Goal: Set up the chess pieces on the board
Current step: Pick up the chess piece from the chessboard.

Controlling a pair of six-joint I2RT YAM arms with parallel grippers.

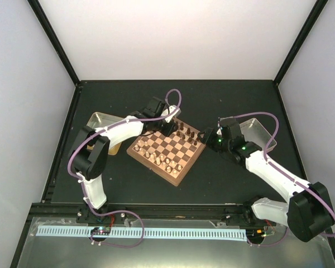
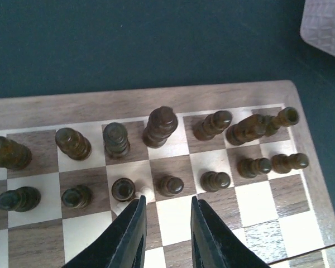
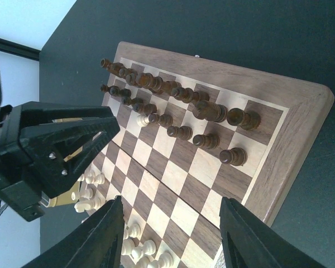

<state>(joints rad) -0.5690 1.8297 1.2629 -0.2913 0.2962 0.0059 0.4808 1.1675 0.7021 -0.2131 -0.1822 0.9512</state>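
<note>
- I am part-way through setting up the board (image 2: 156, 99). It sits cornerwise on the dark surface (image 1: 229, 178), with the dark men ranked along its far side and the pale pieces (image 3: 133, 229) on the near side.
- One small pale pawn (image 2: 147, 194) stands in the dark pawns (image 2: 170, 185)' row, on the line between two squares. I judge it out of place, and it looks like the piece in hand.
- My left end effector (image 2: 166, 223) hovers just short of it. Its jaws are narrowly parted with nothing between them, and one tip is just beside the pawn.
- My right end effector (image 3: 173, 237) hangs half open and empty over the board's opposite corner.
- The pawn stands upright with its long axis vertical, so I see mostly its round head.
- Next I would need to centre the jaws on that head, come straight down without brushing the dark pawns on either side, and then close.
</note>
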